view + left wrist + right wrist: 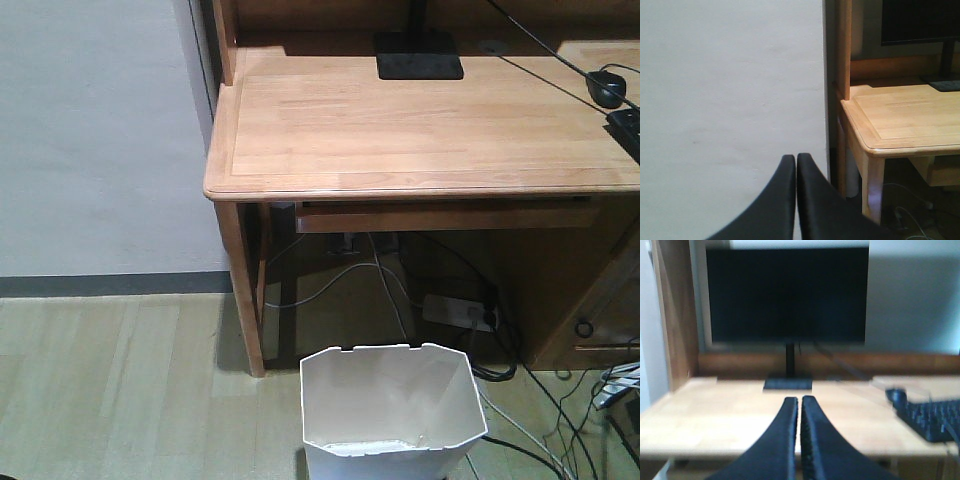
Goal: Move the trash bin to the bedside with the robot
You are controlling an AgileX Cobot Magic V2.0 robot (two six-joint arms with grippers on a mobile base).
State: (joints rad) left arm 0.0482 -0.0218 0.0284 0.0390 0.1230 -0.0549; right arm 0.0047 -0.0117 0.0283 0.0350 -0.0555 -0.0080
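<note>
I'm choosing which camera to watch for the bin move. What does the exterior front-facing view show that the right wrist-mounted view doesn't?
Only the front-facing view shows the trash bin on the floor in front of the desk, plus the power strip and cables beneath it. Only the right wrist view shows the monitor screen and the right gripper, jaws shut. Both show the desk top, the monitor base, the mouse and the keyboard.
</note>
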